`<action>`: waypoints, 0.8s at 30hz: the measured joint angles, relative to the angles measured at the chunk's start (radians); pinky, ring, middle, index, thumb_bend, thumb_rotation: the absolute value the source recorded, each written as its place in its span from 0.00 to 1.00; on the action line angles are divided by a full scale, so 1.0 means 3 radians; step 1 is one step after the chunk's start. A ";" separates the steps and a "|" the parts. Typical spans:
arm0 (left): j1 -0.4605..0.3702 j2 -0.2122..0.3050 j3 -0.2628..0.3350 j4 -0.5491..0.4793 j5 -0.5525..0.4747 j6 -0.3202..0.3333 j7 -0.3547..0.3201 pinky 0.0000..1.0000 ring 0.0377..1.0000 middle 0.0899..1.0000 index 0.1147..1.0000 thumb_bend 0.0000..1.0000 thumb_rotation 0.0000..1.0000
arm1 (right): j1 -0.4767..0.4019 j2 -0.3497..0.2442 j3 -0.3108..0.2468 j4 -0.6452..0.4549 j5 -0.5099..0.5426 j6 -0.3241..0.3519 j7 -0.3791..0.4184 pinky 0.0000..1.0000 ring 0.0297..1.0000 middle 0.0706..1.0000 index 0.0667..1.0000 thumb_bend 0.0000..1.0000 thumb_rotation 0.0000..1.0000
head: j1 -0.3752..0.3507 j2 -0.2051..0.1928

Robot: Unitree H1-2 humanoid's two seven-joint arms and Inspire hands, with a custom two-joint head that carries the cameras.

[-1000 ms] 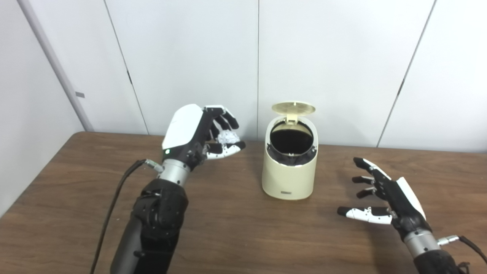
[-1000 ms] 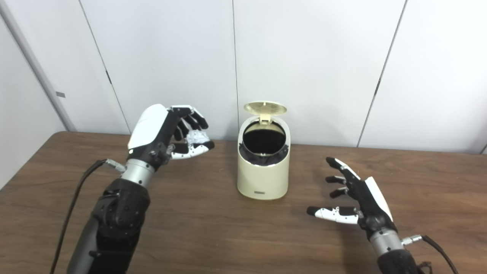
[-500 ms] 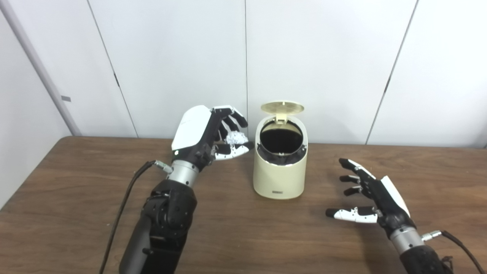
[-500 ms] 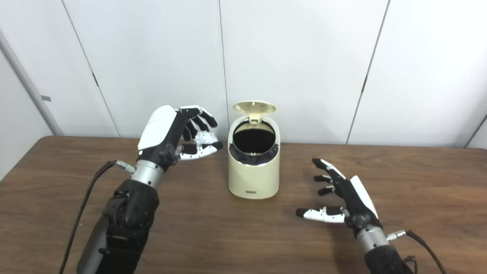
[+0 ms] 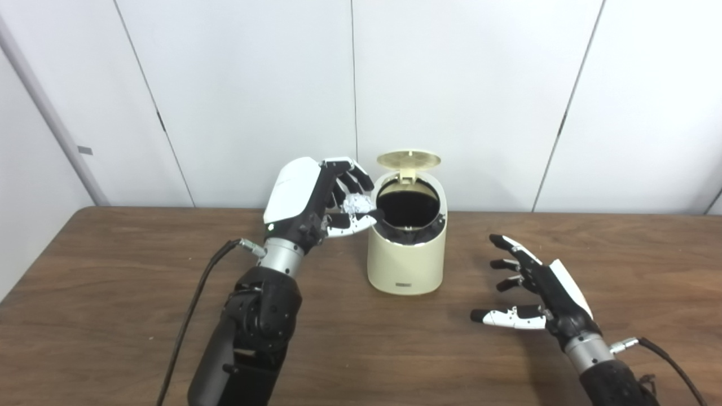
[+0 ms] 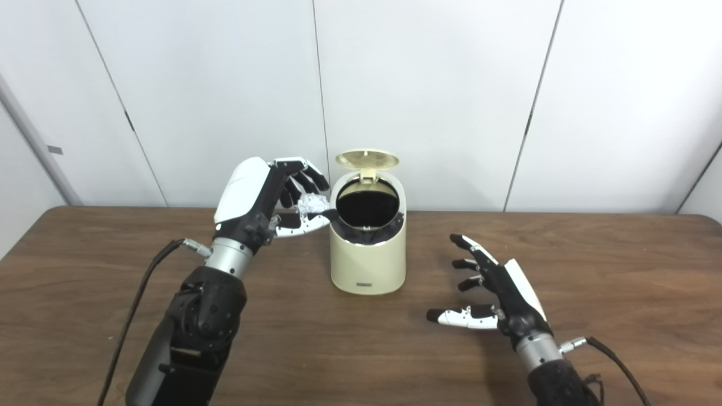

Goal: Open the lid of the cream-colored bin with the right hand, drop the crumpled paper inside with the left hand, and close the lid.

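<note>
Holding the crumpled paper (image 5: 356,203) at centre frame, just left of the bin's mouth, the left hand (image 5: 316,200) is in the drop step of the task; the paper is pinched between the curled fingers (image 5: 354,179) above and the thumb below; the thumb tip reaches the bin's left rim, though contact cannot be confirmed.

The cream-colored bin (image 5: 406,265) stands upright at centre frame on the counter (image 5: 113,270); its lid (image 5: 408,159) is raised on the rear hinge, so the opening step appears complete; the dark interior is exposed, and no paper is visible inside.

Judged next move: carry the paper rightward until it is over the opening, then spread the fingers to let it fall; the paper sits beside the rim rather than over the mouth, so letting go here would risk dropping it outside the bin.

Left arm pose: forearm rising from the lower left-centre of the frame, wrist raised, white back of the hand facing the upper left, fingers pointing toward the bin.

The right hand (image 5: 538,287) is at lower right, well apart from the bin, low over the counter; it grasps nothing, fingers spread and thumb extended to the left; it is placed to reach for the lid once the paper is inside.
</note>
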 measured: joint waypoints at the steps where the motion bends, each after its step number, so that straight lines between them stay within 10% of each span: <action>1: -0.0010 -0.0016 -0.0005 0.0022 -0.0027 0.0000 0.0004 0.36 0.36 0.44 0.45 0.50 0.00 | 0.0000 0.0000 0.0004 0.0000 -0.0004 0.0000 0.0000 0.61 0.80 0.91 0.89 0.67 0.13 | 0.0000 0.0000; 24: -0.0296 -0.0115 -0.0230 0.0515 -0.0045 -0.0247 0.0251 0.34 0.35 0.43 0.46 0.50 0.00 | -0.0001 0.0002 0.0016 0.0011 -0.0028 0.0016 0.0000 0.61 0.79 0.90 0.88 0.67 0.14 | -0.0061 -0.0031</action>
